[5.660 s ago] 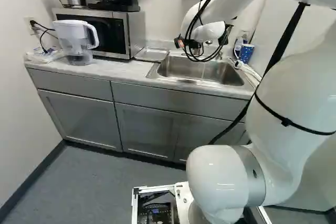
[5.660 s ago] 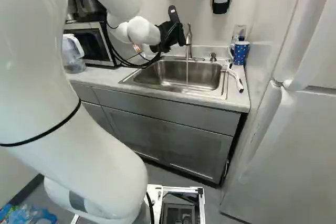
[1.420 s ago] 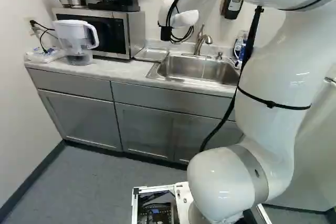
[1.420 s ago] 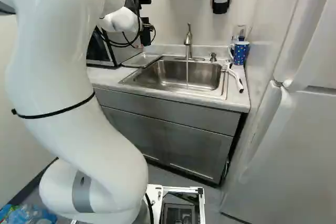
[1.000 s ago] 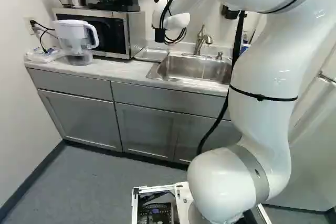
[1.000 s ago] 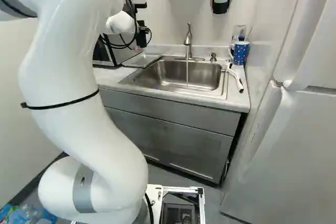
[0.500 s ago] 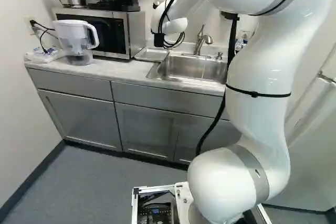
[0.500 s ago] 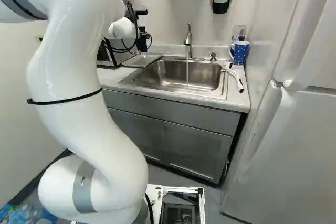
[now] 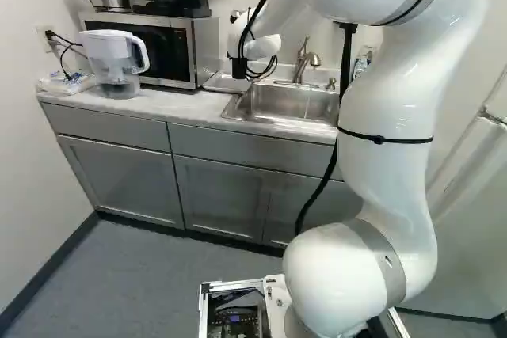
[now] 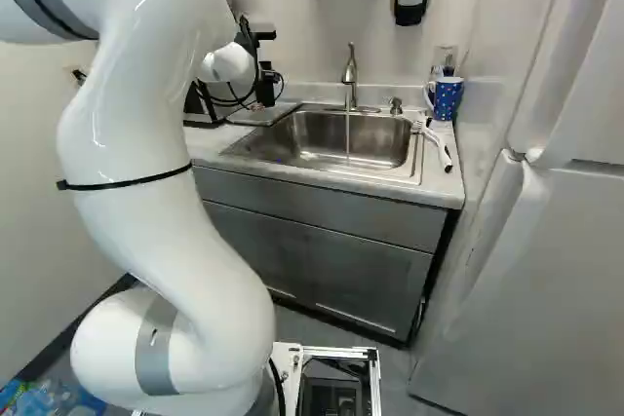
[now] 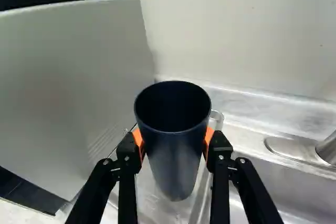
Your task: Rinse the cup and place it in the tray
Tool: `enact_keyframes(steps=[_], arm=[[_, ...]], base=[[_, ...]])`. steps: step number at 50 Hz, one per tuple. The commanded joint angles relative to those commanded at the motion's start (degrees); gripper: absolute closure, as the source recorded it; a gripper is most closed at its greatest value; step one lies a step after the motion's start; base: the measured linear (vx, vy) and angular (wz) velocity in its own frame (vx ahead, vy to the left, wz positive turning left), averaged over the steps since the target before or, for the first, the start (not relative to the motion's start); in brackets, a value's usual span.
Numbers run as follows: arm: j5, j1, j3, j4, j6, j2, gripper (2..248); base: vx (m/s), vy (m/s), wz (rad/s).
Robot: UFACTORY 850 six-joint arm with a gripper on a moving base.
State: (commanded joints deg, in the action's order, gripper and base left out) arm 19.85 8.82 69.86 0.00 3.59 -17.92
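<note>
One dark cup (image 11: 174, 156), grasped in the hand (image 10: 266, 87), above the tray (image 11: 152, 205), water (image 10: 348, 133) streaming into the sink (image 10: 385, 143)

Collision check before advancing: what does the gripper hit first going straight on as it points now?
Likely the backsplash behind the tray, held cup leading. The microwave stands close by and its side could catch first; depth is unclear.
</note>
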Motion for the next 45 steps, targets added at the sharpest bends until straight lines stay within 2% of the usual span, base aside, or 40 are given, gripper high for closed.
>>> enact_keyframes(steps=[39, 40, 45], arm=[[0.0, 0.0, -1.0, 0.0, 0.0, -2.5, 125], [0.0, 0.0, -1.0, 0.0, 0.0, -2.5, 102], [0.0, 0.0, -1.0, 0.0, 0.0, -2.5, 102]], base=[[0.000, 0.000, 0.000], [0.000, 0.000, 0.000], [0.000, 0.000, 0.000]])
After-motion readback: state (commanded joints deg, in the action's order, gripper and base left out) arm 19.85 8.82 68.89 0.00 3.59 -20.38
